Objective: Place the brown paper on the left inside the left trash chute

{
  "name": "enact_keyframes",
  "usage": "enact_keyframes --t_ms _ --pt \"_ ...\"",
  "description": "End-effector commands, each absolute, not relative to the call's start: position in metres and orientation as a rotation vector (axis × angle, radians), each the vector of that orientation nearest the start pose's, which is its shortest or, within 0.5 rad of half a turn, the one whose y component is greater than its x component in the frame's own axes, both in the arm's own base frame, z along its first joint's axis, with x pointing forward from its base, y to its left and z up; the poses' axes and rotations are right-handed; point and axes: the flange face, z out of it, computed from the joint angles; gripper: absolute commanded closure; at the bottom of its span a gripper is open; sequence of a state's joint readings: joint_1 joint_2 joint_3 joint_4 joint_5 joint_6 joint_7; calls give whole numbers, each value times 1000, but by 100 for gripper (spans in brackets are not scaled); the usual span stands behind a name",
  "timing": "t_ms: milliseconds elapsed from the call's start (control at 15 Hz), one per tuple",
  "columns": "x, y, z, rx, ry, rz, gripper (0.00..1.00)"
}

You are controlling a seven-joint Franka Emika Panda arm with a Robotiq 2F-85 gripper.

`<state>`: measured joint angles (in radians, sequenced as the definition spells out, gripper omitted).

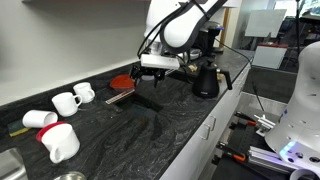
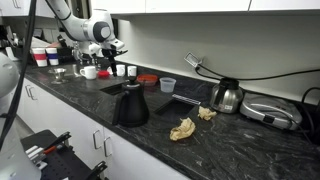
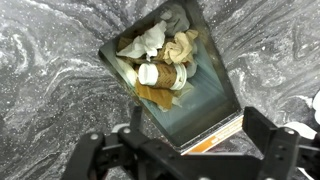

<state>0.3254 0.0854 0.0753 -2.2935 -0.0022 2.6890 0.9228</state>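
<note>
Brown paper (image 3: 183, 48) lies crumpled inside the chute (image 3: 205, 105), among white scraps (image 3: 150, 40). The claw (image 3: 185, 150) hangs directly above the opening, fingers spread, holding nothing. The chute is set into the dark tabletop (image 3: 50, 80). In an exterior view, two brown wads (image 2: 182, 129) lie on the tabletop, well apart from the claw.

The rectangular steel-walled chute opening (image 3: 205, 110) in the dark marbled counter (image 3: 50, 80) lies uncovered, but crumpled white and brown paper waste (image 3: 160, 55) fills one end. A black jug (image 1: 205, 80) stands near it.
</note>
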Motion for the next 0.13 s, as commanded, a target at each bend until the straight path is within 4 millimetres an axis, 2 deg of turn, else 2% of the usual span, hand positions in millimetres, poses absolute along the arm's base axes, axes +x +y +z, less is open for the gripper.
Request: enact_keyframes --t_ms 0,67 --pt "507 214 346 -2827 753 -355 0" --pt "507 214 346 -2827 753 -355 0"
